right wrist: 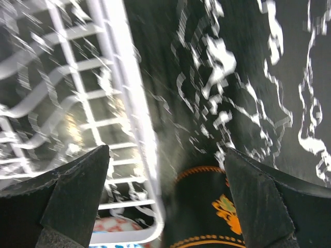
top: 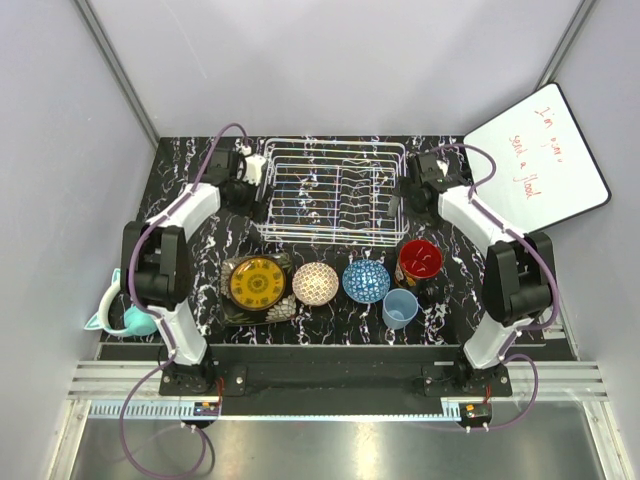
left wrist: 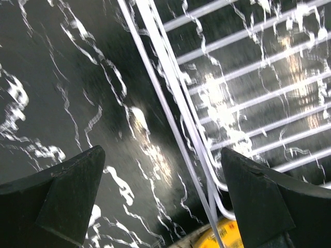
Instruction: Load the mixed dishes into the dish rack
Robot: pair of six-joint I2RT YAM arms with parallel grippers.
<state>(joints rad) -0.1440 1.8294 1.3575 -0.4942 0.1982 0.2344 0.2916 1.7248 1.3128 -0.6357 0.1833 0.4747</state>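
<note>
The counter [top: 330, 325] is surveyed by the top external view from above and behind the arm bases [top: 190, 378], facing down and forward. The left wrist view is set close over the counter, with the dish rack [left wrist: 161, 70] seen ahead and right of the left gripper [left wrist: 161, 152]. The right wrist view is set equally near, with the dish rack [right wrist: 129, 77] ahead and left of the right gripper [right wrist: 166, 150]. The rack's sides are shared by all three views.

Black marbled table [top: 330, 322], seemingly grey walls [top: 330, 60]
</note>
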